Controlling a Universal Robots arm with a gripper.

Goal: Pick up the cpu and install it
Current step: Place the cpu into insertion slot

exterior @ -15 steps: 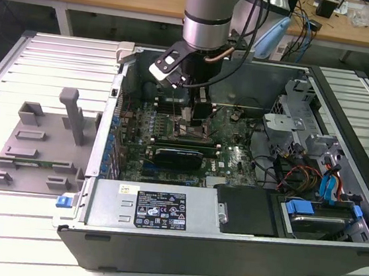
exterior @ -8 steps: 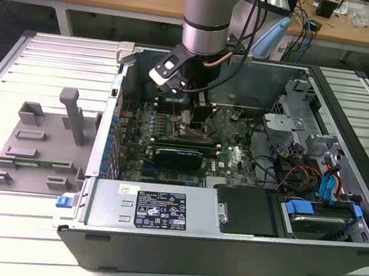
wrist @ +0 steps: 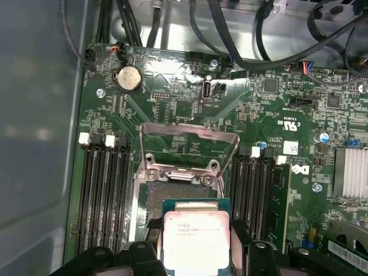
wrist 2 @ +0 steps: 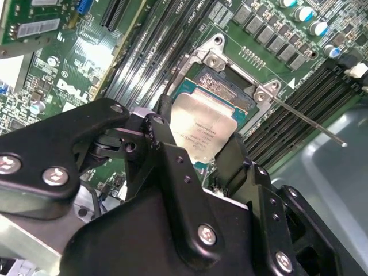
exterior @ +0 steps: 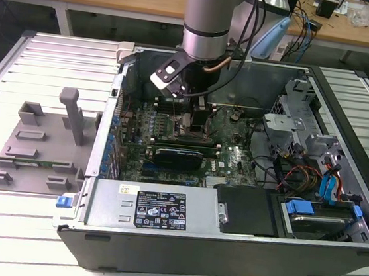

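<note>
We see the gripper (exterior: 197, 116) down inside the open computer case (exterior: 238, 251), over the motherboard (exterior: 235, 160). In the second wrist view its black fingers (wrist 2: 167, 149) clamp opp. edges of the cpu (wrist 2: 201, 121), silvery top up. In the first wrist view the cpu sits just over the socket (wrist: 172, 192), offset, w/ part of the dark socket bed showing; we can't tell if it touches. The hinged metal frame (wrist: 190, 141) stands open just beyond. Memory slots (wrist: 103, 190) run on both sides.

cpu (wrist: 196, 238) one edge cut off in first wrist view; socket (wrist: 172, 192) under it mostly hidden
</note>
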